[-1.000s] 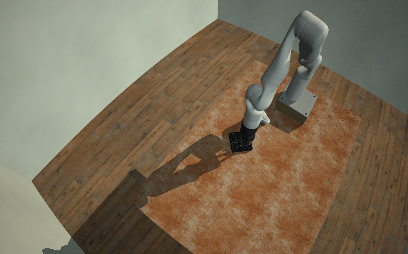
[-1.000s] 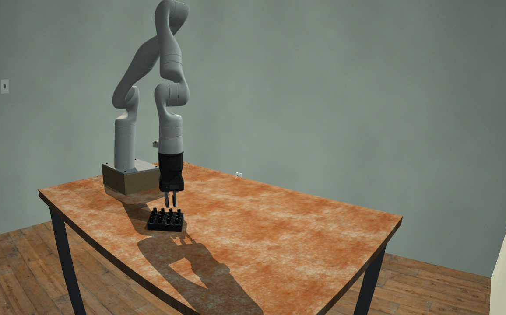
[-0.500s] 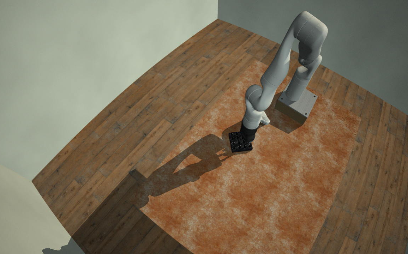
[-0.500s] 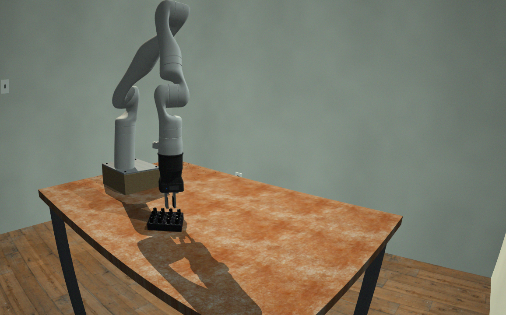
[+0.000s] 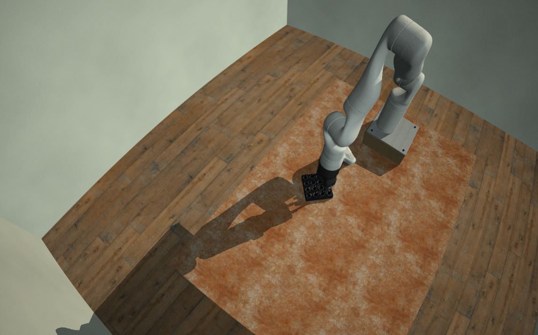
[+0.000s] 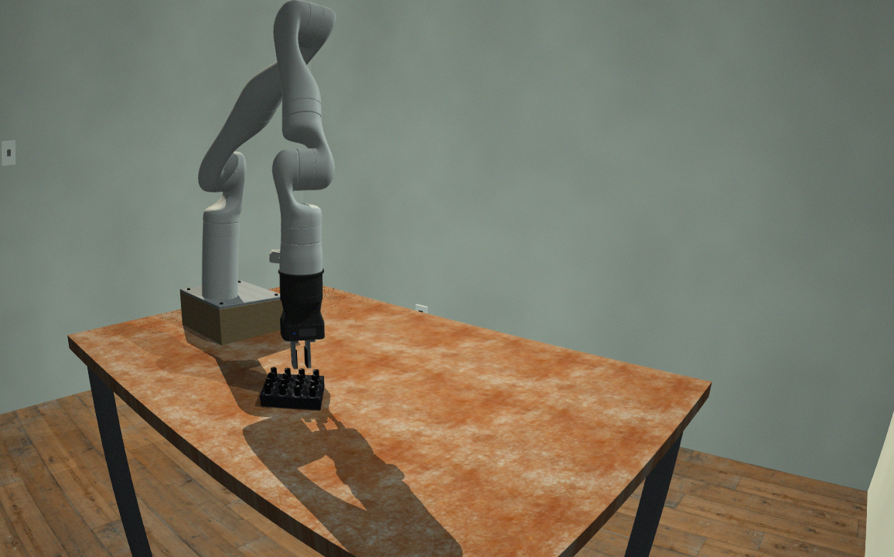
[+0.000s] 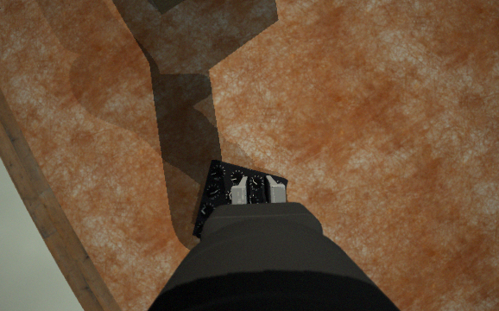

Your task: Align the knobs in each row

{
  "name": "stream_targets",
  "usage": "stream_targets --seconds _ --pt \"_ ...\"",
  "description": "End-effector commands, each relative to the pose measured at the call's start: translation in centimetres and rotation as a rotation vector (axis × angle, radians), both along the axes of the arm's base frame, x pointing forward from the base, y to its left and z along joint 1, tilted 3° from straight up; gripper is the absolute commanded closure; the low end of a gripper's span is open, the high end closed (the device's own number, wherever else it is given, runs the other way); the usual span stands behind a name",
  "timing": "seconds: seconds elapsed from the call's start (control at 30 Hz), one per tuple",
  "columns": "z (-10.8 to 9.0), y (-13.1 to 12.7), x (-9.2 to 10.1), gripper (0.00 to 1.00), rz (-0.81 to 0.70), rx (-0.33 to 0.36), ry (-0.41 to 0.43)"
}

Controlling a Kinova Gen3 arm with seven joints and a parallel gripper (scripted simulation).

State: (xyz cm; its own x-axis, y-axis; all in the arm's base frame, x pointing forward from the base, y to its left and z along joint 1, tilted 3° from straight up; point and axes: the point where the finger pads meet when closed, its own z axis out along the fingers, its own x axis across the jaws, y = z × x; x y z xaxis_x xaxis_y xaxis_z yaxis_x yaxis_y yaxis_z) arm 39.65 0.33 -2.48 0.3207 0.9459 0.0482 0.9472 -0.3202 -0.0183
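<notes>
The black knob box (image 5: 319, 198) (image 6: 291, 401) (image 7: 224, 183) stands flat on the table, its several black knobs upright. My gripper (image 6: 301, 363) (image 7: 256, 185) points straight down above the box, with its fingertips a little over the knob tops. It is partly open with nothing between the fingers. In the wrist view one knob (image 7: 255, 182) shows in the gap between the fingers. Short white lines show on the knobs at the left, but the printed names are too small to read. The fingers and gripper body hide the other knobs there, and I cannot make out the socket.
The arm's base block (image 5: 396, 135) (image 6: 229, 318) stands on the table (image 5: 366, 250) (image 6: 506, 415) behind the box. The arm's shadow falls across the table beside the box. The nearest table edge in the wrist view lies to the left.
</notes>
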Motion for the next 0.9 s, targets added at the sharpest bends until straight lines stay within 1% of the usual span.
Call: stream_targets --seconds 0.0,0.87 --pt "0.06 -0.01 0.06 0.54 0.0 0.0 -0.002" --pt "-0.16 0.01 0.06 0.54 0.0 0.0 -0.002"
